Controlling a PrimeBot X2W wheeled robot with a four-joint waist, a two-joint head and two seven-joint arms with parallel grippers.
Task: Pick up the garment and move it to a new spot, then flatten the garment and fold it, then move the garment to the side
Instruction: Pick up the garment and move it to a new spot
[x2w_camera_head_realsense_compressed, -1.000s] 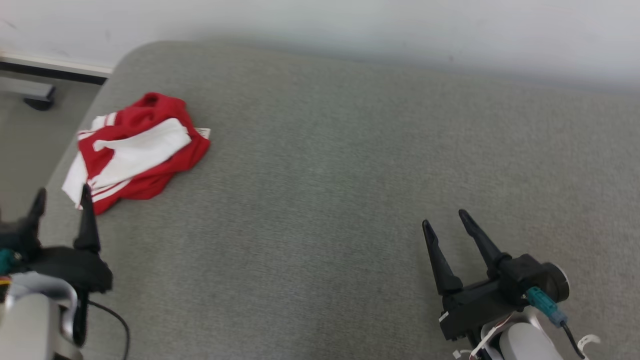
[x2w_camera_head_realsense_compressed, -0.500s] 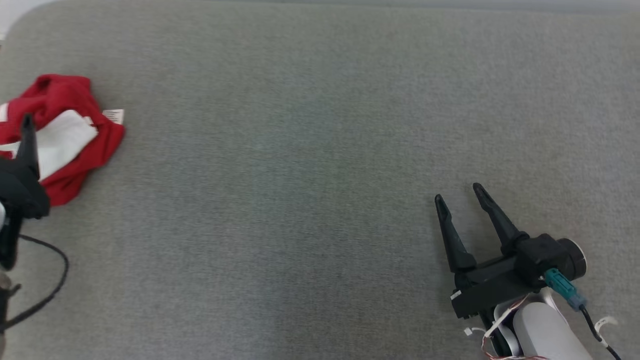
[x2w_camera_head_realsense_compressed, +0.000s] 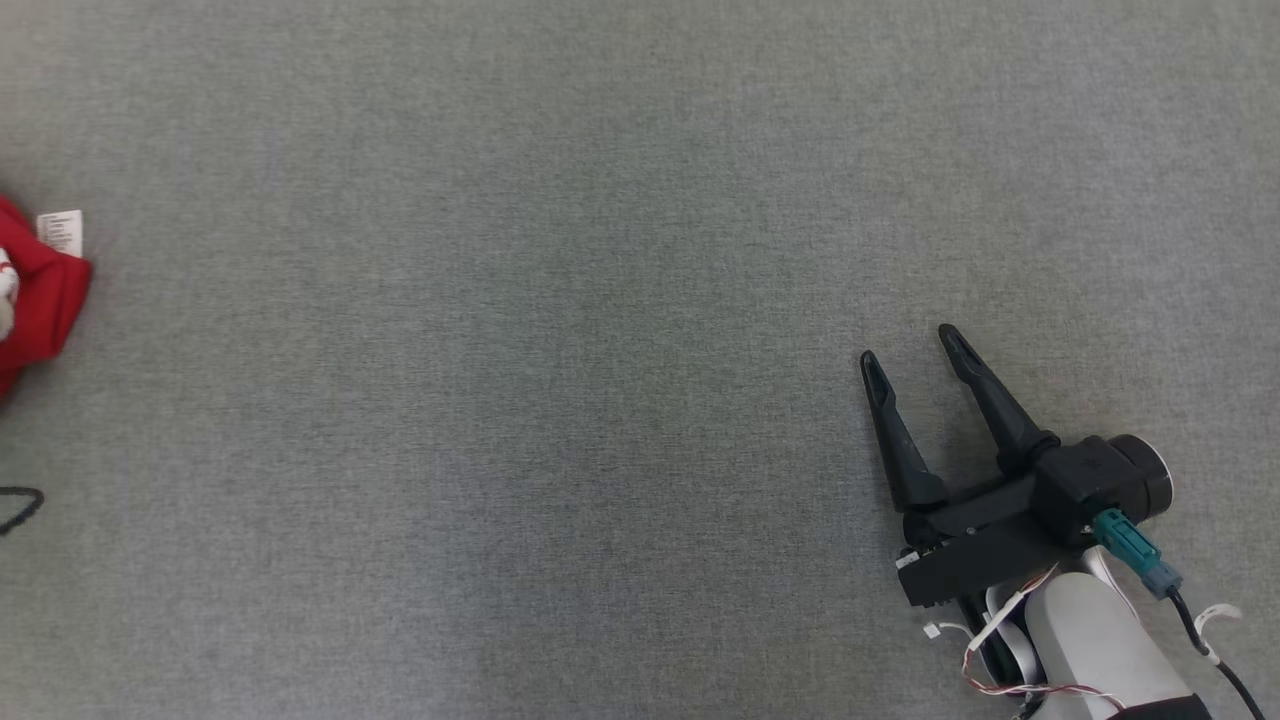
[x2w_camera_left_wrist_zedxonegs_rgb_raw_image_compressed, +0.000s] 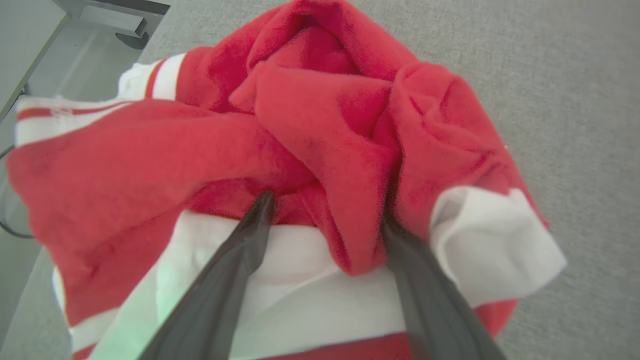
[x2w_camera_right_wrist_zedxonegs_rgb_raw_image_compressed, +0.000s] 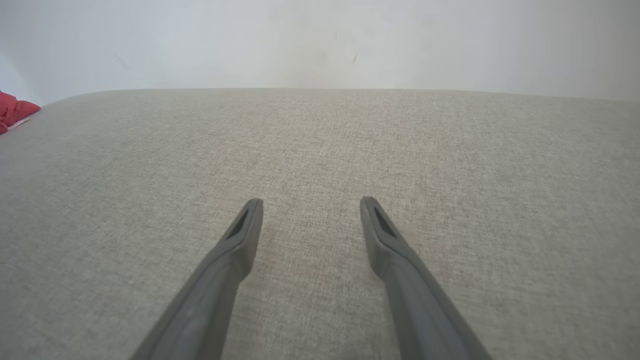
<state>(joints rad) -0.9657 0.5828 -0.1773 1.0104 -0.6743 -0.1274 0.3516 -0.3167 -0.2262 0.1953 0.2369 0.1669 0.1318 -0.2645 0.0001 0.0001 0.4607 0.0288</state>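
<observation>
The red-and-white garment (x2w_camera_head_realsense_compressed: 40, 300) runs off the head view's left edge; a red fold of it hides one left claw (x2w_camera_left_wrist_zedxonegs_rgb_raw_image_compressed: 325, 212) fingertip.

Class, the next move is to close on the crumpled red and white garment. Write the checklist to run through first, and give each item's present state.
1. Left end effector open: ok.
2. A fold of the red and white garment lies between its fingers: ok.
3. Right end effector open, apart from the garment: ok.
4. Grey padded surface offers bare room for the new spot: ok.
5. How many layers the grip would take: cannot tell.
</observation>
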